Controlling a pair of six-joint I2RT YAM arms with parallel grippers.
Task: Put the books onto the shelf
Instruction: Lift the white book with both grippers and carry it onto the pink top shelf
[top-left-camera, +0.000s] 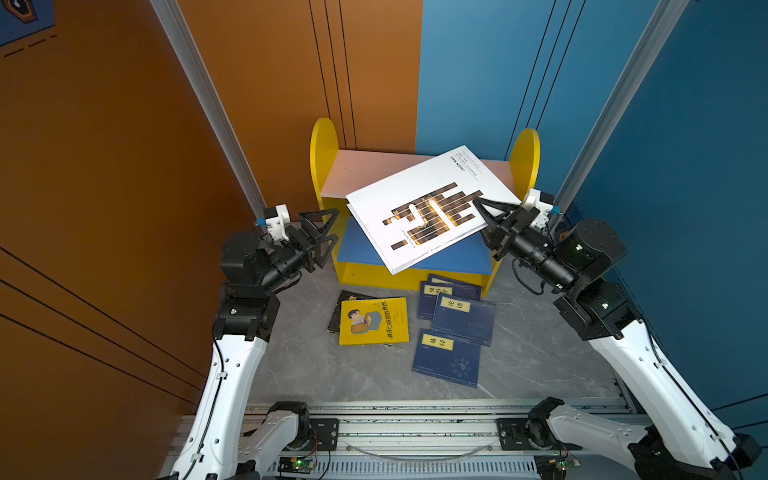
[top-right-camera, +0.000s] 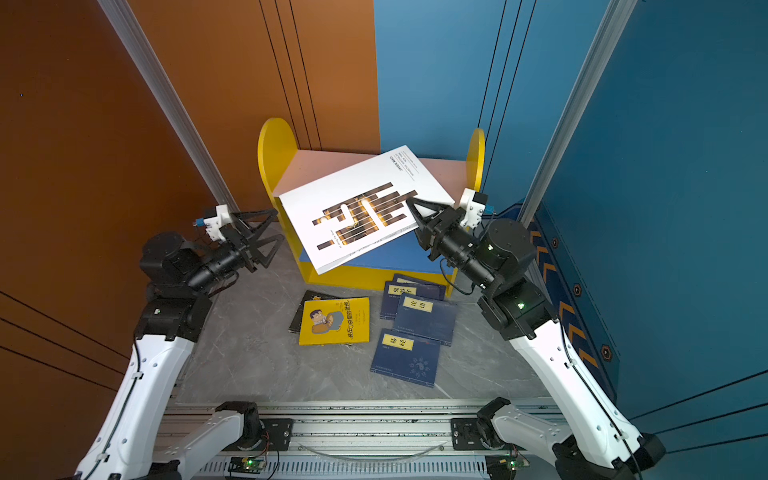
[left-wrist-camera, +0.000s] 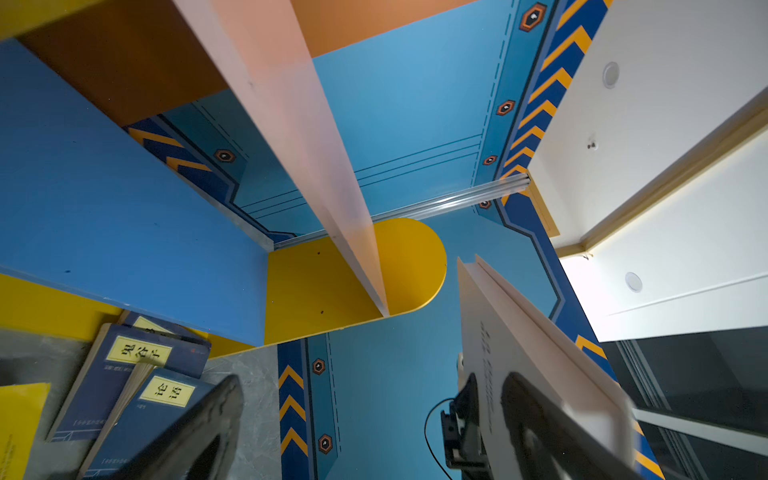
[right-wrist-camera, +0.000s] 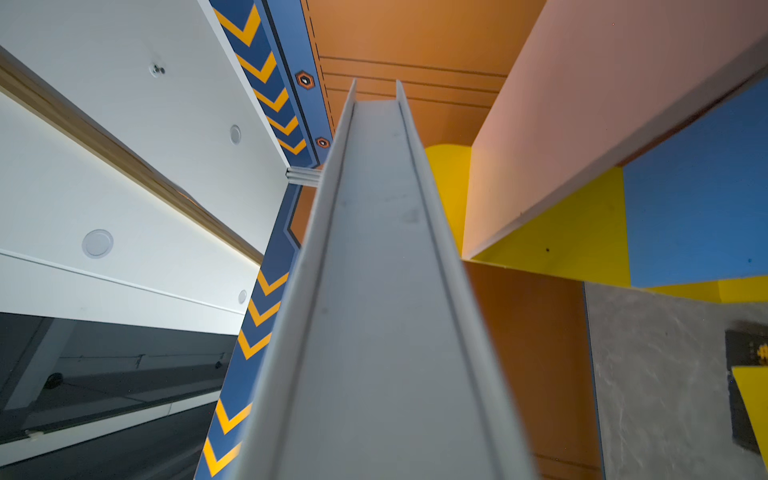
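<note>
Book (top-left-camera: 419, 208) in right fingers (top-left-camera: 481, 203), left fingers (top-left-camera: 316, 213) — spread

White cover on the large book (top-left-camera: 415, 195), crossed by dark brown bars with warm yellow glints. Bright yellow on the cartoon-man book (top-left-camera: 372, 321); yellow marks on the black book (top-left-camera: 336, 316). Navy on four thin books (top-left-camera: 463, 322), each with a pale yellow label in black characters. On the shelf (top-left-camera: 323, 145): yellow side panels, pink upper board (top-left-camera: 365, 172), blue lower board (top-left-camera: 357, 249), yellow base strip (top-left-camera: 374, 279). Grey marbled table (top-left-camera: 299, 357); orange wall (top-left-camera: 104, 166), blue wall (top-left-camera: 685, 124), both with thin dark lines.
</note>
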